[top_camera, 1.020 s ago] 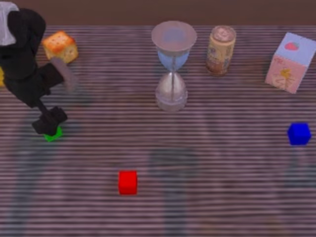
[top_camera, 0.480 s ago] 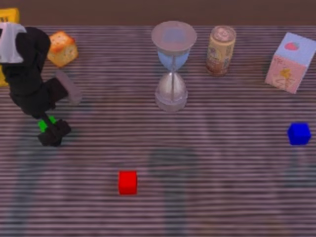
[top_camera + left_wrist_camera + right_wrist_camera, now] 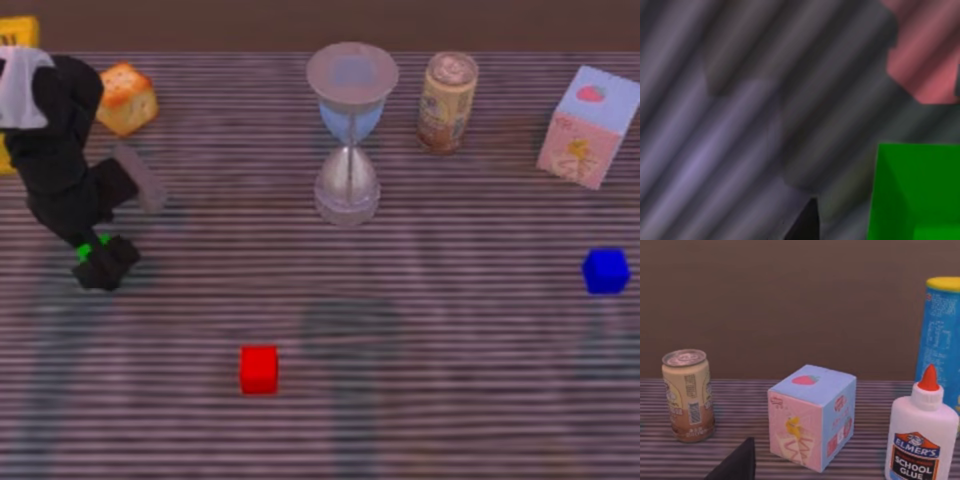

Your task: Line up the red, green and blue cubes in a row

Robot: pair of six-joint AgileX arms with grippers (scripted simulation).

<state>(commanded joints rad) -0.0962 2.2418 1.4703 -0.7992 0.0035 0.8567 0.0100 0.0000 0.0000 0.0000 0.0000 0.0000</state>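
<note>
While the left claw (image 3: 100, 262) is at the green cube (image 3: 86, 250) at the tabletop's (image 3: 450, 400) left, red cube (image 3: 259, 369) near-centre, blue cube (image 3: 606, 271) far right, right claw's state cannot be told.

The white glue bottle (image 3: 921, 440) reads "ELMER'S SCHOOL GLUE"; the pink carton (image 3: 812, 416) bears a strawberry mark.
</note>
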